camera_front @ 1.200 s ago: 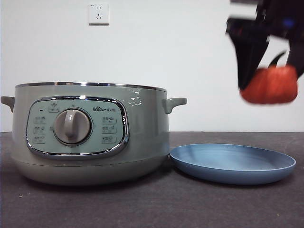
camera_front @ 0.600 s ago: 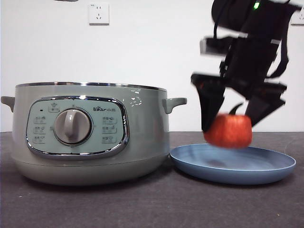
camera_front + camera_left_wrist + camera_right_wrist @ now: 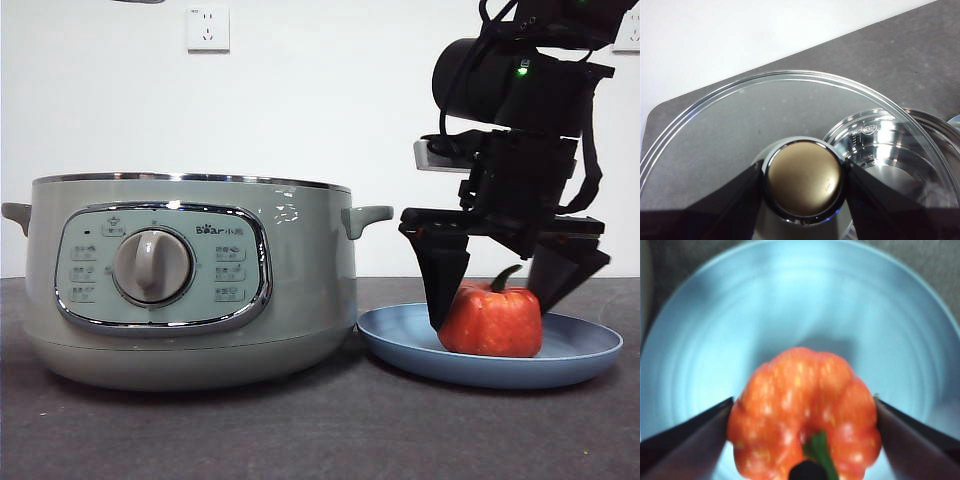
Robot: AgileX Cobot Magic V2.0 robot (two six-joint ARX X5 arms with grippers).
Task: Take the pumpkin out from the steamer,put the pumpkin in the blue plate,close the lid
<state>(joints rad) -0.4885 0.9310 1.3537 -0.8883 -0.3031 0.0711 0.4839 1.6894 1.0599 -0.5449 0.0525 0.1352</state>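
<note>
The right gripper [image 3: 497, 300] had its two black jaws opening on either flank of the pumpkin [image 3: 491, 320], one at the fruit's nine o'clock and the other at its three o'clock in the front view, and the pumpkin sat inside the blue plate [image 3: 580, 358], its base down on the plate's floor and its curved green stem pointing up. From the right wrist camera the pumpkin [image 3: 805, 412] filled the space between the jaws, both tips touching its ribbed orange skin, with the blue plate [image 3: 790, 305] spread all around it. The steamer [image 3: 190, 280] stood at the plate's nine o'clock, just beside it, open at the top with only its chrome rim showing (the dial and panel faced the camera). The left gripper [image 3: 803, 182] was clamped on the knob of the lid [image 3: 730, 125], one jaw on each side of the round knob, and through the tilted glass the steamer [image 3: 890, 150] showed its shiny inner bowl, partly overlapped by the lid's rim. The grey table [image 3: 300, 430] carried the pot and plate.
</note>
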